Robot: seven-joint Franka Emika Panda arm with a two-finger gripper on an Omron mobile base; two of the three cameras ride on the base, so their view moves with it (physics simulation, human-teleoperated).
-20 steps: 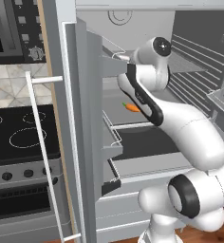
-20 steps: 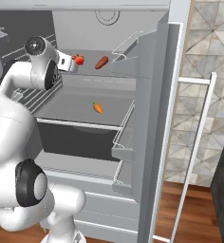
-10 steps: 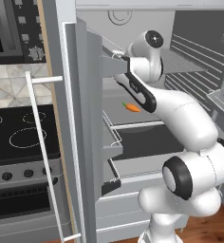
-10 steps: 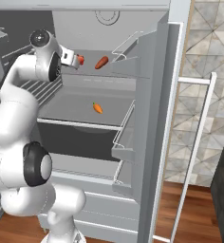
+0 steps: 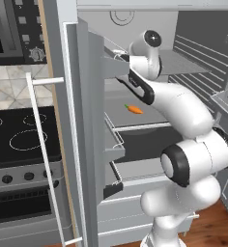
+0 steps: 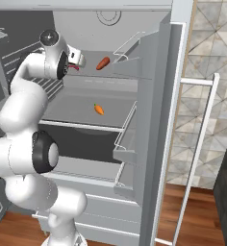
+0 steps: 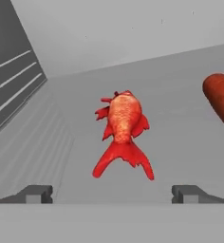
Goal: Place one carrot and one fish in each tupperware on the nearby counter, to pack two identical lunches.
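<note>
Hand view alone shows the red fish whole, gripper wide open and empty, red-orange carrot beside it; base views show the orange carrot on the fridge shelf below

- The arm reaches deeper into the open fridge than a second ago; in the left base view its upper joint now sits higher and nearer the back wall, above the upper shelf.
- In the right base view the arm's elbow swings upward and the gripper moves over the upper shelf, closer to the red fish than before.
- The plainer carrot beside it now has less of a gap to the hand.
</note>
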